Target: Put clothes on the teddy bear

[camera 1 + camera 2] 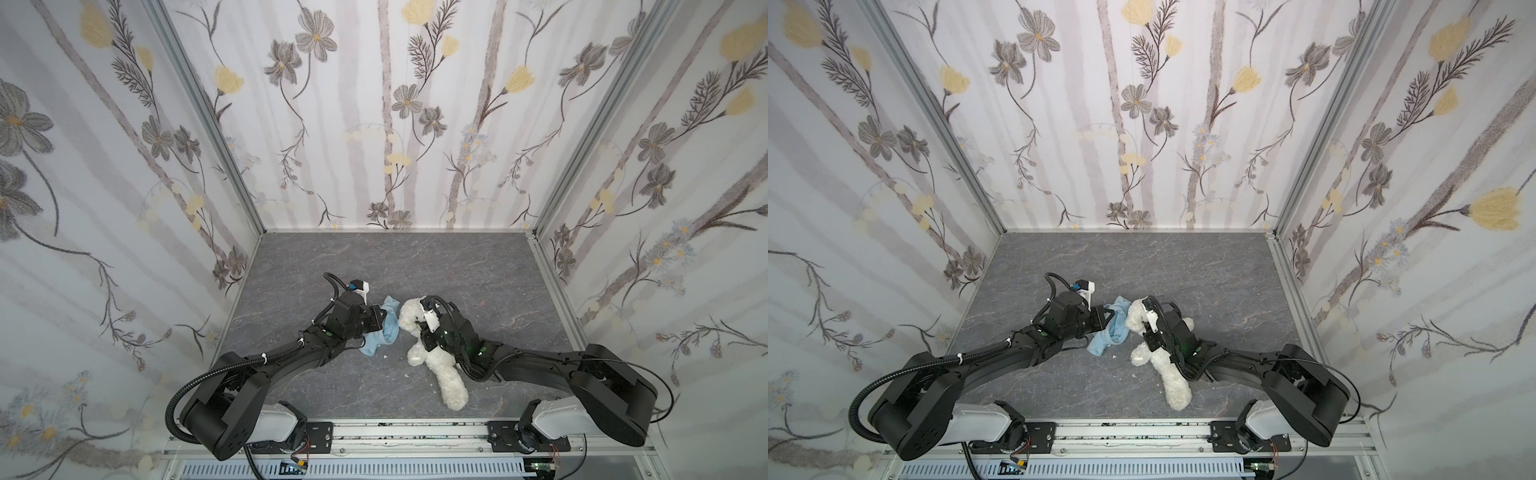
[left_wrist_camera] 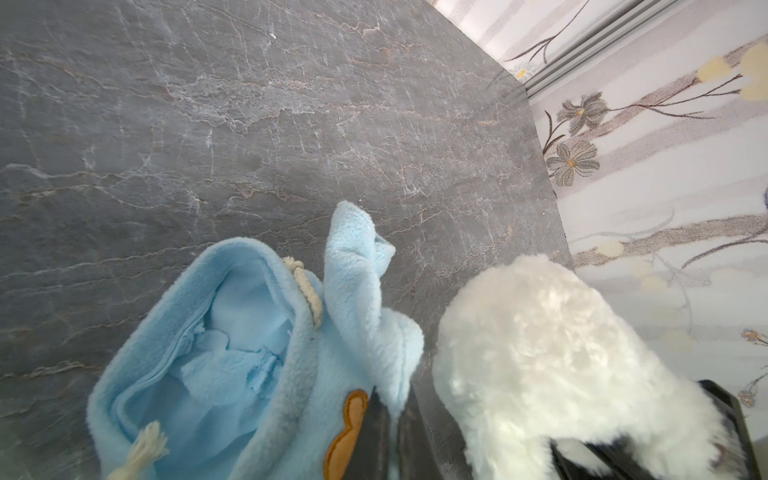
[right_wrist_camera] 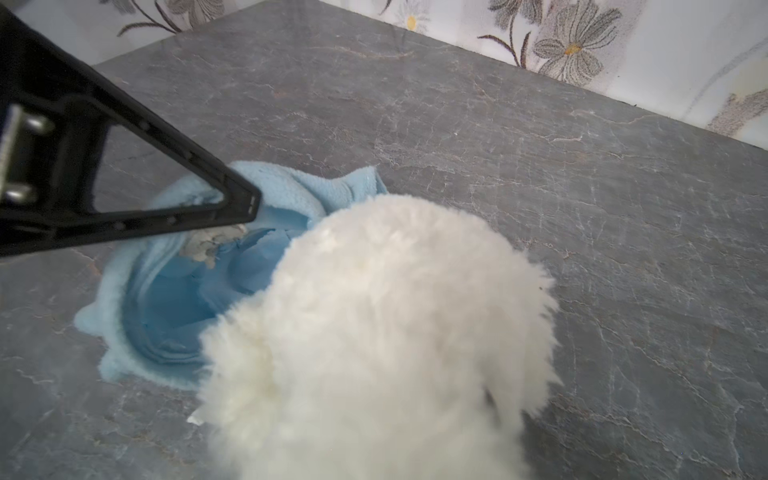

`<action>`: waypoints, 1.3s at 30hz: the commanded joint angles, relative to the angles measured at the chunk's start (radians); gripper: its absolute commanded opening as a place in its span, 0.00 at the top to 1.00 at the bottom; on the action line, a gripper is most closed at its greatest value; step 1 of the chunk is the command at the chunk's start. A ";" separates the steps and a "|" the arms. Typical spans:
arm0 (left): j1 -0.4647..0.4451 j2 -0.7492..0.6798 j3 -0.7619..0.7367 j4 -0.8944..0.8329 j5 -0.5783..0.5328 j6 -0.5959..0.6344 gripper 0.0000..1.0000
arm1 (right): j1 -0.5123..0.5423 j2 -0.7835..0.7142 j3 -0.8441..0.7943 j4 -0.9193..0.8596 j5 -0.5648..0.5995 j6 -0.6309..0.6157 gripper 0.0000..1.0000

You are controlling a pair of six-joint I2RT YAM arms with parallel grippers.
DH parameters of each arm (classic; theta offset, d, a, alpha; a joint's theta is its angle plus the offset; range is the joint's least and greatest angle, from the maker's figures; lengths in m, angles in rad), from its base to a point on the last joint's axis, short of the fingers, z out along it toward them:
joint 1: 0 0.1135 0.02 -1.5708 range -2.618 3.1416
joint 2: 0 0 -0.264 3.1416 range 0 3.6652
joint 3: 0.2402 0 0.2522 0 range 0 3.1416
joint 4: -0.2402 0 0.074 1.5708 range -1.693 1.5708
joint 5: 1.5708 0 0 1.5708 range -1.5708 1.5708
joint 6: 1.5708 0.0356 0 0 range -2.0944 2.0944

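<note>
Teddy bear (image 1: 446, 374) (image 3: 395, 332): a small plush of fluffy white pile. It lay on the grey, veined tabletop (image 1: 415, 266) near the front middle, with its head toward the back wall and its legs splayed toward the front. The right gripper (image 1: 423, 332) was clamped on its upper body, jaws sunk in the fur. A light-blue hoodie (image 1: 380, 338) (image 2: 232, 353) lay open beside the head. The left gripper (image 2: 392, 409) pinched its fleece edge, jaws pressed together.
</note>
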 commanded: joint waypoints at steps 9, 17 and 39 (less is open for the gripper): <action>0.000 -0.011 0.009 0.024 0.041 0.001 1.00 | 0.006 -0.018 -0.068 0.196 -0.474 -0.043 0.92; 0.002 -0.035 -0.004 0.022 0.086 0.024 1.00 | -0.058 0.118 -0.011 0.248 -0.497 -0.034 0.95; -0.003 0.004 0.012 0.022 0.137 0.006 1.00 | -0.050 0.311 0.100 0.189 -0.252 0.154 0.98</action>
